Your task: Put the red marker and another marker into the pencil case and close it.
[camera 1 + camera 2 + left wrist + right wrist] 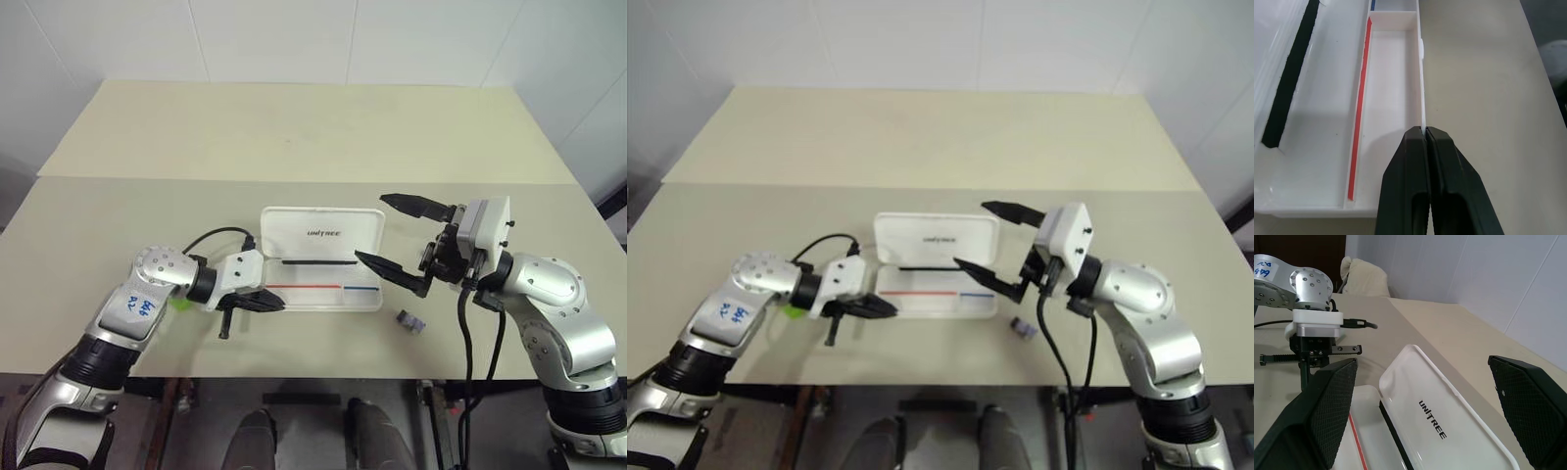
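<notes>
a glossy white rounded pencil case [321, 259] lies open on the matte beige surface [294, 137], left claw [265, 301] pinched closed, right claw [400, 238] spread wide.

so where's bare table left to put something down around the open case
The far half of the table, beyond the pencil case, is all bare. The near strip in front of the case is free up to a small dark object near its right corner. It is crowded beside the case: left end effector one side, right end effector the other.
</notes>
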`<state>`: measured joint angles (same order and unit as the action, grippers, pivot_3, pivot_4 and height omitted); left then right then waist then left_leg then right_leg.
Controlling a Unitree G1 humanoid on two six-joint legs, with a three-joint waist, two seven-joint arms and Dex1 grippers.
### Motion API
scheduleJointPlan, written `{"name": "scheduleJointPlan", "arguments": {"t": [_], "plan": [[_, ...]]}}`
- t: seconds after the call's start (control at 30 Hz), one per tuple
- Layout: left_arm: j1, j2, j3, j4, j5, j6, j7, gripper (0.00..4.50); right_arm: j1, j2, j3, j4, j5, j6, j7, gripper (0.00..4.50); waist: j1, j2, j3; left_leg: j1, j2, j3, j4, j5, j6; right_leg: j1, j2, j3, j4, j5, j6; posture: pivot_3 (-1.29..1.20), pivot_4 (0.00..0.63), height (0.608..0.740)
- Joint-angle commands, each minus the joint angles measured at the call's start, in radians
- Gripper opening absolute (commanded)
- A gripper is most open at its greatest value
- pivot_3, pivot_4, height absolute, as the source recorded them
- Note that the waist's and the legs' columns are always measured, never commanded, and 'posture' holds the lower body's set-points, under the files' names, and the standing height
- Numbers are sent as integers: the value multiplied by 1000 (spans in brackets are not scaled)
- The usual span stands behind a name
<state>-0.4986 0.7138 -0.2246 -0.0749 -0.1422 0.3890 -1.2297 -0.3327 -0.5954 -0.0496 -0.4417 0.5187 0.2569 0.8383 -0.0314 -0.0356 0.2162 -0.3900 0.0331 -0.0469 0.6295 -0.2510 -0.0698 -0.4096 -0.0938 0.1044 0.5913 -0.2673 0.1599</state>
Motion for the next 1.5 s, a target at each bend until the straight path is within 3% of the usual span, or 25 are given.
{"name": "scheduleJointPlan", "arguments": {"t": [0.03, 0.23, 0.5, 0.6, 0.67, 0.83, 1.03, 1.37, 1.5], "plan": [[-22, -10, -3, -51, -19, 24, 11, 1211, 2, -15, -35, -37, 18, -9, 5, 4500, 0, 0, 0, 0, 0, 0, 0, 0, 0, 0, 0, 0, 0, 0, 0, 0, 150, 740], [-20, -9, 32, -106, -91, 22, -23, 3256, 2, -11, -30, -22, 18, -15, 15, 4500, -1, 0, 0, 0, 0, 0, -1, 0, 0, 0, 0, 0, 0, 0, 0, 0, 150, 740], [12, 7, 192, -169, -243, 45, 10, 3256, -6, -6, -29, 23, 20, -22, 46, 4500, -1, 0, 0, 0, 0, 0, -1, 0, 0, 0, 0, 0, 0, 0, 0, 0, 150, 740], [33, 15, 279, -185, -345, 96, 17, 3806, 3, -42, -66, 37, 32, -7, 69, 4500, -2, 0, 0, 0, 0, 0, -1, 0, 0, 0, 0, 0, 0, 0, 0, 0, 150, 740], [52, 23, 379, -195, -464, 147, 6, 4463, 30, -136, -141, 111, 30, 6, 130, 4500, -1, 0, 0, 0, 0, 0, -1, 0, 0, 0, 0, 0, 0, 0, 1, 0, 150, 740], [53, 63, 454, -190, -558, 182, -9, 4463, 89, -309, -217, 315, -4, -23, 271, 4500, 2, 0, 0, 0, 0, 0, 0, 0, 0, 1, 0, 0, -1, 0, -1, 0, 150, 740], [-13, 89, 449, -149, -622, 230, -42, 4463, 49, -364, -190, 585, -68, -88, 384, 4500, -13, 0, 0, 1, 0, 0, 1, 0, 0, 1, 0, 0, 0, -2, -3, 0, 150, 740], [-134, 120, 385, -102, -611, 248, -94, 4463, -186, -309, -56, 1052, -239, -277, 476, 4500, -44, 0, 1, 2, 0, 1, 0, 1, 0, 1, 0, 1, 0, 1, 2, 0, 150, 740], [-162, 115, 369, -93, -609, 246, -94, 4463, -266, -284, -33, 1194, -287, -340, 480, 4500, -51, 1, 1, 2, 0, 1, 0, 1, 0, 1, 0, 1, 0, 6, 11, 0, 150, 740]]}}
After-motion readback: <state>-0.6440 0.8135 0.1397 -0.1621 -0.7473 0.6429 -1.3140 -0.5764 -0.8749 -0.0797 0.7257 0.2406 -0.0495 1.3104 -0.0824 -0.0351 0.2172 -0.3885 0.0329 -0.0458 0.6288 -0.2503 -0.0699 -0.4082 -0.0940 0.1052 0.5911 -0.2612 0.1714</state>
